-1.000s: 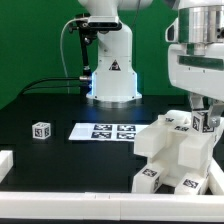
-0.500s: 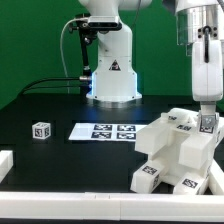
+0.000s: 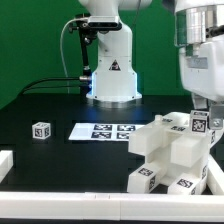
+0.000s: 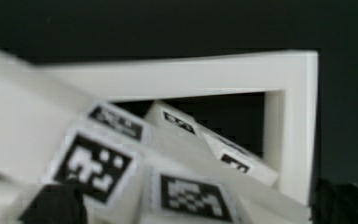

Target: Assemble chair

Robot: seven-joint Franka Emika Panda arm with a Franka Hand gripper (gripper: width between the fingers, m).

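The chair is a stack of matte white blocky parts with black-and-white tags, at the exterior view's right, near the front. My gripper comes down on its upper right end and is open around a tagged white part there. In the wrist view the chair's tagged parts fill the lower left and middle. My gripper has one dark fingertip on each side of a tagged block. A small loose white piece with a tag lies alone at the exterior view's left.
The marker board lies flat at the table's middle. The robot base stands behind it with a black cable running left. A white bar lies at the left edge, and a white rim runs along the front.
The chair parts have shifted a little to the exterior view's left and tilted, as my gripper opened. The small loose piece has not moved.
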